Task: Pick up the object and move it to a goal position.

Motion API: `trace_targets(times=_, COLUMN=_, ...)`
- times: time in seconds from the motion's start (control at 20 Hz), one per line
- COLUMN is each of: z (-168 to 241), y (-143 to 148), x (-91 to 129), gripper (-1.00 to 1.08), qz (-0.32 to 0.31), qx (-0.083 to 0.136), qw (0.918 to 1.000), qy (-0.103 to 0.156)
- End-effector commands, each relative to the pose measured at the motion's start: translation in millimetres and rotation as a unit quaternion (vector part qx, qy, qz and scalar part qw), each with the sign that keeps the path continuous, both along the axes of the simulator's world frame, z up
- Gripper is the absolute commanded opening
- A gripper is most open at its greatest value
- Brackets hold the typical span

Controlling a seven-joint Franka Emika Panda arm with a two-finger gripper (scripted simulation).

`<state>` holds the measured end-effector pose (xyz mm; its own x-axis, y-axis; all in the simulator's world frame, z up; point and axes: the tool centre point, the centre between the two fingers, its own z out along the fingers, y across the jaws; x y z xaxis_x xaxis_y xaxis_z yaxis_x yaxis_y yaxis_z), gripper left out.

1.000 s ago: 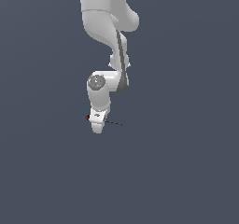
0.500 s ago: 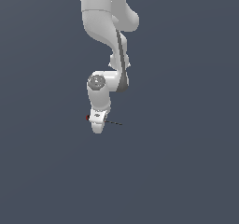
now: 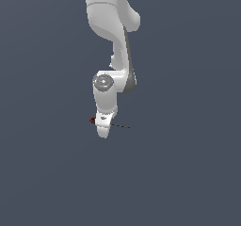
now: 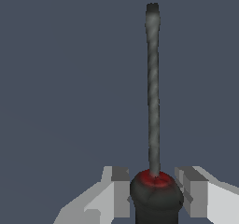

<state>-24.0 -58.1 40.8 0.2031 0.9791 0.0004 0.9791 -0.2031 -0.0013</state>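
The screwdriver (image 3: 120, 125) is tiny, with a red-and-black handle and a thin dark shaft. In the exterior view its red end sticks out on the left of my gripper (image 3: 103, 131) and the shaft points to the right. In the wrist view the handle sits between my fingers (image 4: 120, 192) with both pads against its sides, and the shaft (image 4: 153, 97) runs straight away from the gripper (image 4: 155, 197). The gripper is shut on the handle. Whether the screwdriver rests on the surface or hangs just above it I cannot tell.
A plain dark grey surface (image 3: 188, 173) fills both views. The white arm (image 3: 110, 32) comes down from above. No other objects or goal marker show.
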Motion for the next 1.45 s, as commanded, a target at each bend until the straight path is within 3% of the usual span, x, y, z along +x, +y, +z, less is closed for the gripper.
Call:
trace_targets(times=0.0, z=12.0, y=13.0, x=12.1, gripper=-1.00, qz=0.000, qx=0.000, qw=1.0000, qy=-0.001)
trace_targets(times=0.7, z=80.5, y=88.4, x=87.2, gripper=-1.00, qz=0.000, qx=0.000, qw=1.0000, qy=-0.001)
trace_targets(times=1.4, z=99.8, y=109.7, x=111.1, gripper=-1.00, qz=0.000, qx=0.000, qw=1.0000, qy=-0.001)
